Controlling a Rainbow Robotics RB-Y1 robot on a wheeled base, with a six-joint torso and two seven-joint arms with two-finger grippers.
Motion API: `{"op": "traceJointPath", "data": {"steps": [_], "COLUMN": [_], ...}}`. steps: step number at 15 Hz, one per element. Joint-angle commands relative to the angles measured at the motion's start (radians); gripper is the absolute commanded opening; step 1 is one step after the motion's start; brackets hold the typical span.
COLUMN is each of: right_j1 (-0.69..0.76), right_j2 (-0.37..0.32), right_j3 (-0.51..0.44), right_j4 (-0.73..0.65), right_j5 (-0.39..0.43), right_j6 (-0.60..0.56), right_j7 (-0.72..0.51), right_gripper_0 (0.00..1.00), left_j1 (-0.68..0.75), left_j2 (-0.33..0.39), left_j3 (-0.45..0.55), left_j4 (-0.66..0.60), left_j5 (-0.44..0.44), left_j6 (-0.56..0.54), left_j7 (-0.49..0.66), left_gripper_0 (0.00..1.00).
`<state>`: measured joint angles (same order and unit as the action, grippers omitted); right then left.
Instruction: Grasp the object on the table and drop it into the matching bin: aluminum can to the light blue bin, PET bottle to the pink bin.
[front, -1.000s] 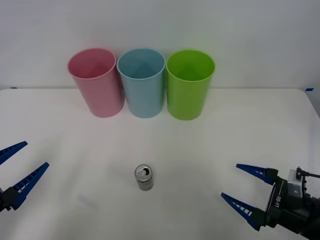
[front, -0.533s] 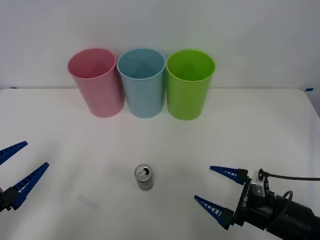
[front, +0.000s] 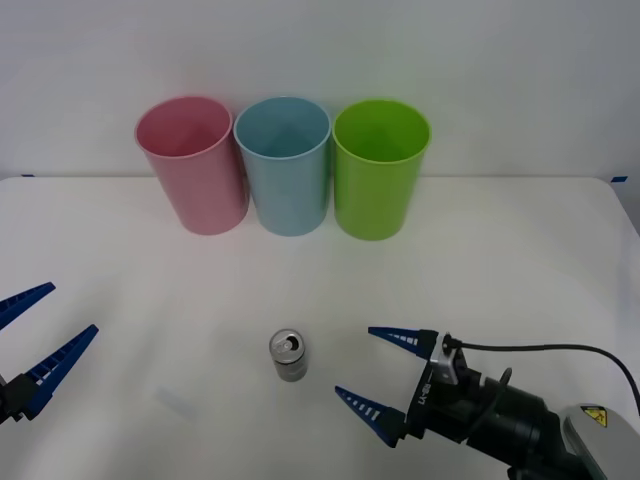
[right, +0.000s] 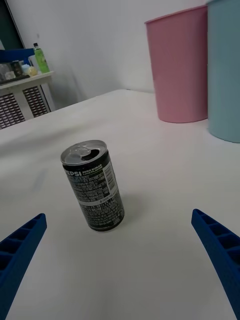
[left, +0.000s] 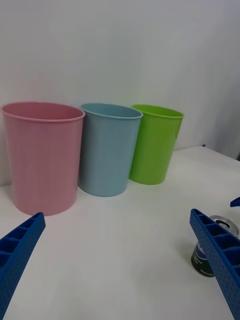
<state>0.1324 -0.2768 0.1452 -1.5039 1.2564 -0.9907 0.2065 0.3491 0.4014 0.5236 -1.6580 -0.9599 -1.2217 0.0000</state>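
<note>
Approach step: right gripper (front: 378, 370), fingers apart, lower centre beside the can (front: 289, 355); next it must straddle the can and clamp.

The aluminum can (front: 288, 355) stands upright just below the front view's centre on the white table (front: 520, 260), its dark label reading Pepsi, pull-tab top open. The pink bin (front: 192, 165) and light blue bin (front: 284, 165) stand upright, touching, in the upper middle.

Upright can (right: 93, 186) on white surface (right: 150, 125), ahead of spread blue fingers (right: 20, 250) of right end effector (right: 120, 260), pink bin (right: 179, 70) and blue bin (right: 224, 70) beyond
</note>
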Motion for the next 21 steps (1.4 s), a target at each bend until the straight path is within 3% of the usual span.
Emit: {"op": "traceJointPath", "data": {"steps": [1,5,21], "right_j1": [-0.031,-0.086,-0.152], "right_j2": [0.014,0.053,0.088], "right_j3": [0.054,0.079,0.246], "right_j4": [0.033,0.102,0.125], "right_j5": [0.000,0.000,0.052], "right_j6": [0.037,0.052,0.262], "right_j7": [0.027,0.131,0.185], "right_gripper_0": [1.00,1.00,1.00], "left_j1": [0.000,0.000,0.000], "left_j2": [0.000,0.000,0.000], "left_j3": [0.000,0.000,0.000], "left_j4": [0.000,0.000,0.000], "left_j5": [0.000,0.000,0.000], "left_j6": [0.000,0.000,0.000], "left_j7": [0.000,0.000,0.000], "left_gripper_0": [1.00,1.00,1.00]}}
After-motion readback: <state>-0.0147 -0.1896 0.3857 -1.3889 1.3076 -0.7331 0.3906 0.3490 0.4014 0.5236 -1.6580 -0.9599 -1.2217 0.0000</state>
